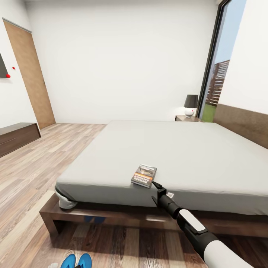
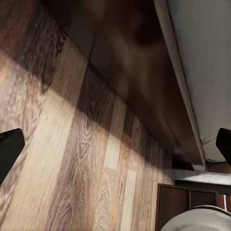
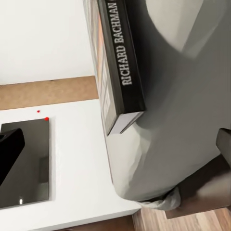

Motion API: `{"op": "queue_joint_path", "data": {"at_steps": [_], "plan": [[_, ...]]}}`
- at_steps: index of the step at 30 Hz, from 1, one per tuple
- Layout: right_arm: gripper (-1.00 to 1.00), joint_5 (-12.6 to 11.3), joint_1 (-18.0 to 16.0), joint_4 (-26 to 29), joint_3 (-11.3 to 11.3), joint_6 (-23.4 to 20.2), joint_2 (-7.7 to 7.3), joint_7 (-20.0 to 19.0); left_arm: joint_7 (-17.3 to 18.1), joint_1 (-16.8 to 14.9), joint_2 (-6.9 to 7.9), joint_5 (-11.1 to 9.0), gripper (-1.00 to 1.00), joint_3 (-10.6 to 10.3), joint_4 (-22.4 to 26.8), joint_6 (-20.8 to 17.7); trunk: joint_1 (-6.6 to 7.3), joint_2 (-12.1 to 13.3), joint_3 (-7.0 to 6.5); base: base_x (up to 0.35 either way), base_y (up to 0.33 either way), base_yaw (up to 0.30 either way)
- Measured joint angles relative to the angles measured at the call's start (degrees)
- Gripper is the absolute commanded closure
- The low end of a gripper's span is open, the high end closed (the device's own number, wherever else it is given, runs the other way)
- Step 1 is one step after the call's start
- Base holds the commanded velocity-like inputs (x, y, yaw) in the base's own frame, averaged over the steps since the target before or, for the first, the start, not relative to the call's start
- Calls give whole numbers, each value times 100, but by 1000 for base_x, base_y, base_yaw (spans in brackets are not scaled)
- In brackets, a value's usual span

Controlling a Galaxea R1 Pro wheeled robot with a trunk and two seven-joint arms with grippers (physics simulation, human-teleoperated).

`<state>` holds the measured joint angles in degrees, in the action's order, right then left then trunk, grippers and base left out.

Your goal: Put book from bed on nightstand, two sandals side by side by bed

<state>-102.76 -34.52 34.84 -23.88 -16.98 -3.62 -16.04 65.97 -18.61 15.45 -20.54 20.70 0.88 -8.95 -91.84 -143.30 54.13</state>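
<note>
On mattress [image 1: 193,156], book [image 1: 144,175] lengthwise toward far wall

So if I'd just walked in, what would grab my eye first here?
Probably the bed, its big grey mattress spreading across the room. Near its front edge lies a small book, with the right gripper open just beside it. On the floor at the bottom, bright blue sandals peek in.

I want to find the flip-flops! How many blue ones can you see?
2. Both blue sandals lie side by side on the wood floor in front of the bed: one left, the other right. The picture's bottom edge cuts them off.
</note>
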Motion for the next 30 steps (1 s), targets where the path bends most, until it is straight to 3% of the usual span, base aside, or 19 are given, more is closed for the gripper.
{"op": "queue_joint_path", "data": {"at_steps": [30], "plan": [[-100,3,-13,-51,-35,136,27,127,-5,0,-7,5,-100,-8,0,14,-1,0,0,5,2,0]]}}
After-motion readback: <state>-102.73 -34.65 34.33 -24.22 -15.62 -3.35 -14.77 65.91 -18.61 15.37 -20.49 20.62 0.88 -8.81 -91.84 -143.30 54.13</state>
